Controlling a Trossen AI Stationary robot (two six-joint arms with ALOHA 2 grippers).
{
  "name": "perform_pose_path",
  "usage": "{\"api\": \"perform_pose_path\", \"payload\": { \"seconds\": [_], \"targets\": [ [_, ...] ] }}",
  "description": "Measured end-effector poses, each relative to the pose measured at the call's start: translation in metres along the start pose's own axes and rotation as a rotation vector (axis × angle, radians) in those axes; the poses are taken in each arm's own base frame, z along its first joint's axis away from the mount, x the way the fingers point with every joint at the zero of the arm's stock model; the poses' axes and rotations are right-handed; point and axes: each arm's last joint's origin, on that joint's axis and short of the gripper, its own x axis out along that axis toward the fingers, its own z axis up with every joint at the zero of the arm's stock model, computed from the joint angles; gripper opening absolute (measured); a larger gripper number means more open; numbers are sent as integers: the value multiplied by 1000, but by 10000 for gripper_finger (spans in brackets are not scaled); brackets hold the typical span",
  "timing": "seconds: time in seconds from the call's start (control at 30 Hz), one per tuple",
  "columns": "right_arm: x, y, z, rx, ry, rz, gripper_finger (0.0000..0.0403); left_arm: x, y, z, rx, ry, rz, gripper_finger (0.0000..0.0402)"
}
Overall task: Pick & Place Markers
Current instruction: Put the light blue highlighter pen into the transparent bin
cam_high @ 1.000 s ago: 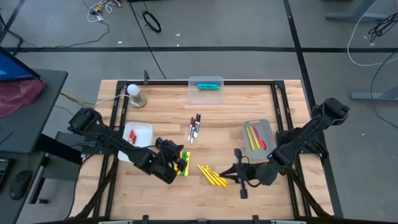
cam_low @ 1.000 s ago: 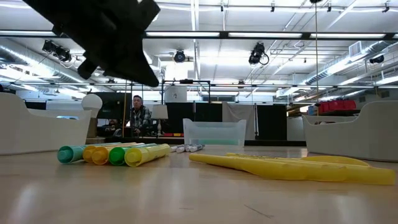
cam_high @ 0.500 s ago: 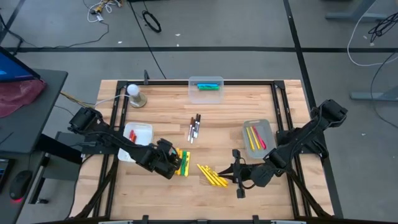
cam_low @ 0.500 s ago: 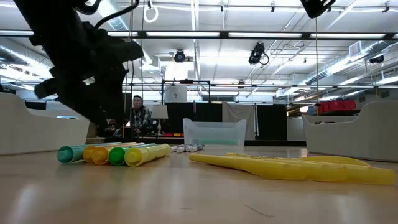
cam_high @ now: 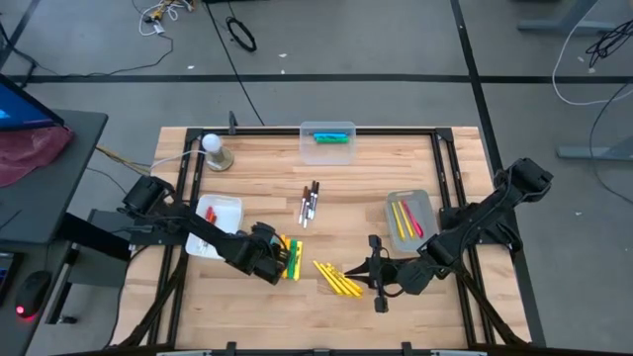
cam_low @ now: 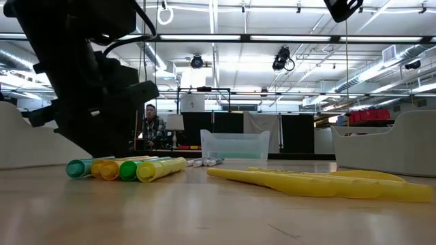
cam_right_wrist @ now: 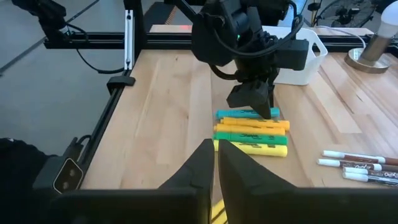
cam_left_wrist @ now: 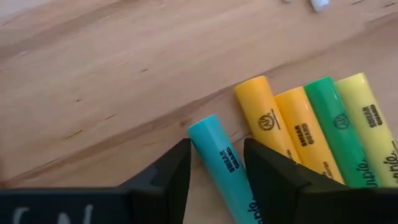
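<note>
Several chunky markers (cam_high: 290, 257) lie side by side on the wooden table: teal (cam_left_wrist: 219, 158), two orange, green (cam_left_wrist: 339, 134) and yellow. My left gripper (cam_left_wrist: 216, 146) has come down on this row from above. It is open, with one finger on each side of the teal marker (cam_low: 78, 168), which is at the edge of the row. My right gripper (cam_right_wrist: 216, 149) is shut, with nothing seen between its fingers. It hangs above the table by the slim yellow markers (cam_high: 338, 280). Thin white markers (cam_high: 310, 203) lie at mid-table. My left gripper's fingers (cam_left_wrist: 177, 168) stand on either side of the teal marker near its end (cam_left_wrist: 208, 134), slanting down from above. The marker lies flat on the table. I cannot tell whether the fingers touch it.
A clear bin (cam_high: 327, 138) with teal and green markers stands at the far edge. A white bin (cam_high: 220, 220) with red ones is at the left. A grey bin (cam_high: 409, 216) with slim yellow and red ones is at the right. A round lamp-like thing (cam_high: 215, 150) is far left.
My left gripper has gone down onto the row of chunky markers, tipping its fingers more steeply toward the table and rolling at the wrist. The markers lie where they were.
</note>
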Motion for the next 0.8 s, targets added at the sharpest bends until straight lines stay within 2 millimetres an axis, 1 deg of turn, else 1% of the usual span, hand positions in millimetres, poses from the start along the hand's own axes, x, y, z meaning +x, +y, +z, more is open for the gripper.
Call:
{"api": "perform_pose_path", "payload": {
  "seconds": [0.27,0.53,0.63,0.8],
  "targets": [
    [0,0,0,0,0,0,27,1,0,1,-1,-5,7,118],
    [0,0,0,-2,2,-1,27,1,0,1,0,-31,5,67],
    [0,0,0,-3,4,-1,27,1,0,2,0,-37,5,62],
    [0,0,0,-3,4,-2,27,0,1,2,4,-47,5,69]
  ]
}}
